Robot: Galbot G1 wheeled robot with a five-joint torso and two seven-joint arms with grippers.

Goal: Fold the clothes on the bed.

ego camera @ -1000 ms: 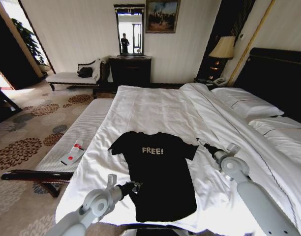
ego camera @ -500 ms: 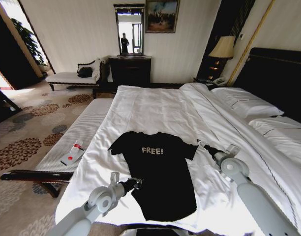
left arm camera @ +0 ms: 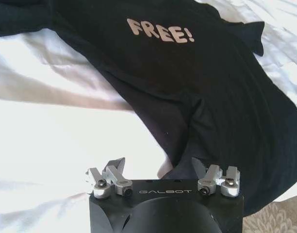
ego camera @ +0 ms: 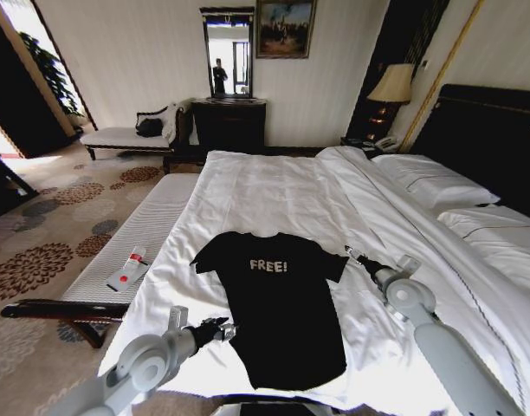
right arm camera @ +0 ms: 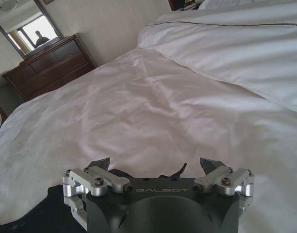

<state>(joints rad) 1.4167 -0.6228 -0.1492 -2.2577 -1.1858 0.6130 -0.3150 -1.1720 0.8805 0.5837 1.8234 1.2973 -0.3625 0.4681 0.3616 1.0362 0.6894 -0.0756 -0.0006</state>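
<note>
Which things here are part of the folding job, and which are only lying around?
Part of the job:
- black T-shirt
- bed
- left gripper, open beside the shirt's left edge
- right gripper, open at the shirt's sleeve

Only lying around:
- red-and-white item on the bench
- pillows
- lamp
- dresser

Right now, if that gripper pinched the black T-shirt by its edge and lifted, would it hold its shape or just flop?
Probably flop: the black T-shirt lies flat with soft wrinkles, following the bed beneath it. It looks thin, so likely light. Pushed by the left gripper at its edge, it would likely bunch up, not slide whole.
</note>
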